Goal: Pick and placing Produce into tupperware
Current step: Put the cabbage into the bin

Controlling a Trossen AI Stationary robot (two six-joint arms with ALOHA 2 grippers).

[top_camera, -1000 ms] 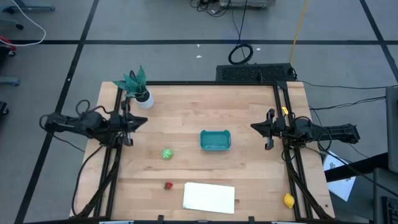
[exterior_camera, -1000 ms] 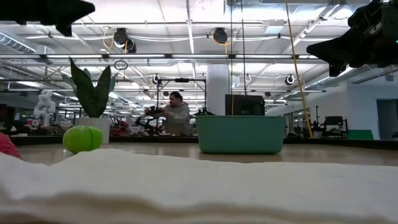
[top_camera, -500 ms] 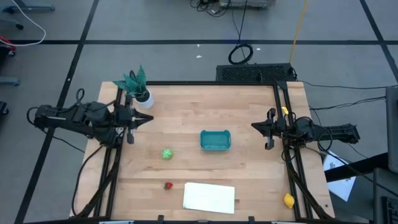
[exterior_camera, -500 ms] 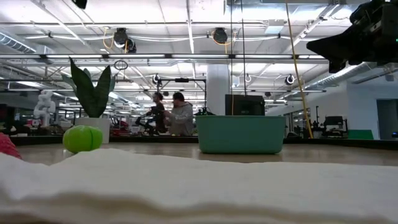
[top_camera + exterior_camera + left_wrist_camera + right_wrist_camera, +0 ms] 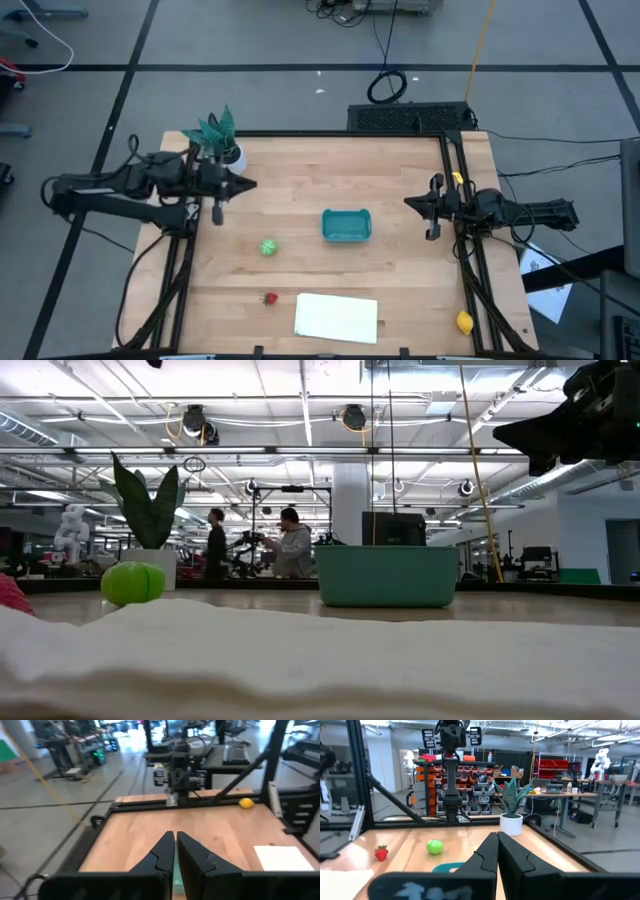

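On pale wood-plank table: teal tupperware point(image 5: 346, 225), smooth plastic, rounded corners, sits mid-table w/ nothing visible inside. Round light-green fruit point(image 5: 268, 247) just left of it; tiny red strawberry point(image 5: 270, 298) beside flat white sheet point(image 5: 337, 316); yellow lemon point(image 5: 465, 322) near front right edge. Left gripper point(image 5: 244, 186) by potted plant point(image 5: 222, 139), fingers nearly together, holding nothing. Right gripper point(image 5: 411, 204) at right side, pinched closed, empty.
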